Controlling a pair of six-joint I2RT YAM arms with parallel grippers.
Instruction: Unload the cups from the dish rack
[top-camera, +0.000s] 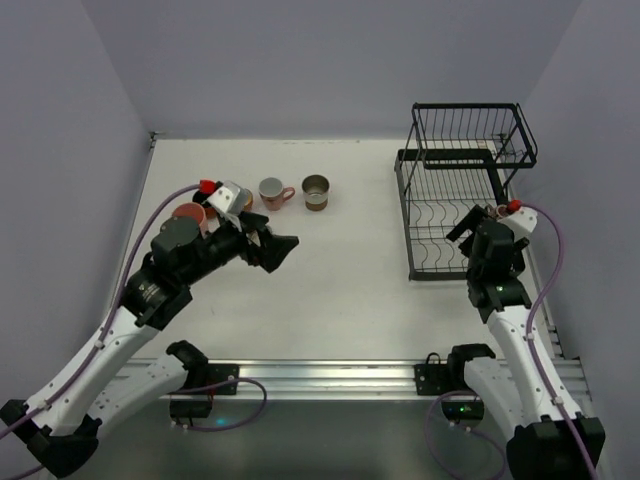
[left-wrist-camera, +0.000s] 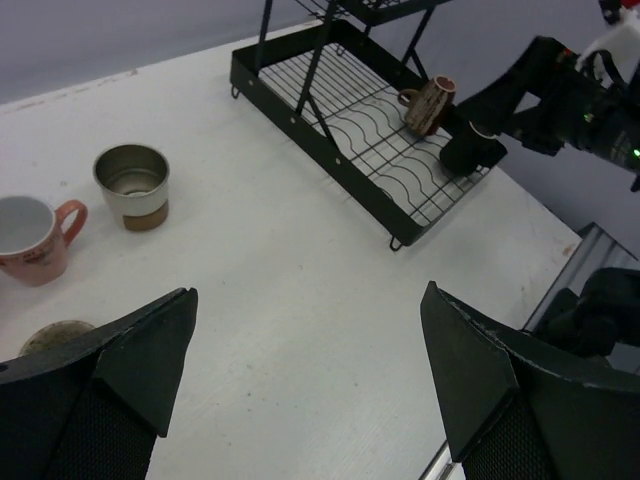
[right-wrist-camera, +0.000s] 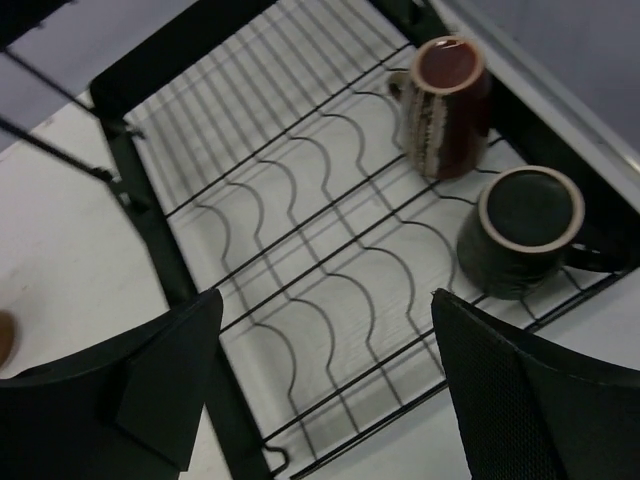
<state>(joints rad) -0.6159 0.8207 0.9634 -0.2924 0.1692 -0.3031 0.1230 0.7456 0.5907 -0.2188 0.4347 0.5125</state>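
The black wire dish rack (top-camera: 410, 232) stands at the right. On its lower tray (right-wrist-camera: 150, 230) are a brown striped cup (right-wrist-camera: 445, 105) and a dark cup (right-wrist-camera: 520, 230), both at the tray's near right end; they also show in the left wrist view, brown (left-wrist-camera: 430, 103) and dark (left-wrist-camera: 470, 150). My right gripper (right-wrist-camera: 326, 300) is open and empty just above the tray's near end, left of the dark cup. My left gripper (top-camera: 283, 250) is open and empty over the bare table. A pink cup (top-camera: 272, 191), a grey-olive cup (top-camera: 315, 190) and an orange cup (top-camera: 189, 214) stand on the table.
The rack's upper basket (top-camera: 470, 135) looks empty. In the left wrist view the pink cup (left-wrist-camera: 30, 240) and grey-olive cup (left-wrist-camera: 133, 185) stand at the left, and a round olive rim (left-wrist-camera: 55, 335) shows behind my left finger. Walls close in the table on three sides.
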